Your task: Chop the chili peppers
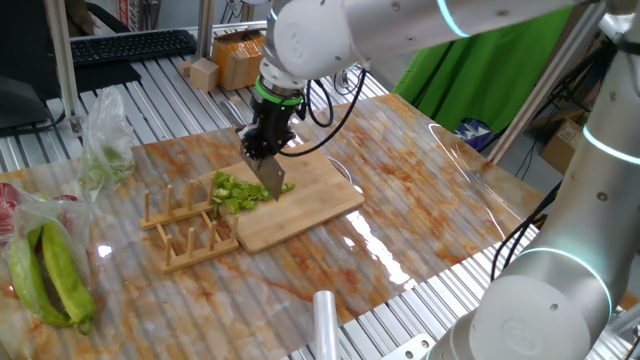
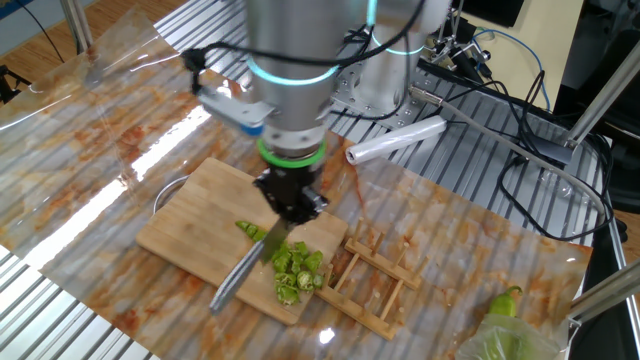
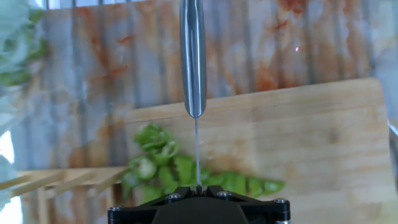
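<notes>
- The chili peppers [image 1: 238, 192] lie as a loose heap of bright-green slices on a wooden cutting board [image 1: 310, 205], near the board's end that sits just beside a wooden rack [image 1: 190, 232].
- One longer green piece [image 2: 252, 231] lies a little apart from the heap on the board; it looks already cut into slices, still lying in a row.
- A knife [image 2: 248, 265] hangs over the heap, its blade pointing down at the board and its metal handle slanting away; this suits straight up-and-down chopping.
- The gripper [image 1: 268, 138] points straight down and its jaws are fully closed on the knife.
- In the hand view the blade appears only as a thin edge-on line, with slices lying on both sides of it.
- Whether the blade tip touches the board or the slices cannot be told; the arm and gripper cover part of the heap in the fixed views.
- The hand view is blurred, so individual slices are hard to count.
- Off the board, thicker yellow-green peppers [image 1: 55, 275] sit in clear plastic at the table's edge, partly cut off by the frame.
- Another clear bag with greenery [image 1: 105, 150] lies farther back; its contents are unclear.
- A roll of clear film [image 2: 395, 140] lies on the slatted table beyond the board.
</notes>
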`<act>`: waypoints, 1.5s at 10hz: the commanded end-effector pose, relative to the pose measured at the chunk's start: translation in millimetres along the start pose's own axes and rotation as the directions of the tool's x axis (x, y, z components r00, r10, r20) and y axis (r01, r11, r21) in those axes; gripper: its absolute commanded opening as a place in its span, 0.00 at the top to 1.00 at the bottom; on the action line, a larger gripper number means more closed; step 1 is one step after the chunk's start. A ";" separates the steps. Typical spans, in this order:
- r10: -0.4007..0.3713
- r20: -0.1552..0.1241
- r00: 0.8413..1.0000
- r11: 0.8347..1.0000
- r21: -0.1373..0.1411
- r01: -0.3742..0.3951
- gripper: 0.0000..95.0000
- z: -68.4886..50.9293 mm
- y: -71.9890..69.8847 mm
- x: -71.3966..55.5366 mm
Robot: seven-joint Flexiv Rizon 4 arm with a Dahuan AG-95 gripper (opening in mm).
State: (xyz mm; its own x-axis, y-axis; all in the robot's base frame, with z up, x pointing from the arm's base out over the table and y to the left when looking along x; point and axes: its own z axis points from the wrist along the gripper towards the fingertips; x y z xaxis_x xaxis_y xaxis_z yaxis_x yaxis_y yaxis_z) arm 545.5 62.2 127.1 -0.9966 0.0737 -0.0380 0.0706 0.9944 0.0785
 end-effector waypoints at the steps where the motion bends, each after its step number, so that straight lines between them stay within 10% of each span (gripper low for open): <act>1: 0.016 -0.009 1.000 1.000 -0.003 -0.016 1.00 -7.0 12.4 9.2; 6: 0.091 -0.006 0.996 0.996 0.001 -0.091 1.00 -10.2 56.7 38.1; 15: 0.097 0.013 0.995 0.995 -0.006 -0.097 1.00 -1.2 60.5 34.1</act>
State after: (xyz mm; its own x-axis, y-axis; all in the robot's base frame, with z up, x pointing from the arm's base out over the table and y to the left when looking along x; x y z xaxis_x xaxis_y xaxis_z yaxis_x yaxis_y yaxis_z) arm 514.0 124.2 131.5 -0.9841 0.1719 -0.0440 0.1676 0.9820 0.0866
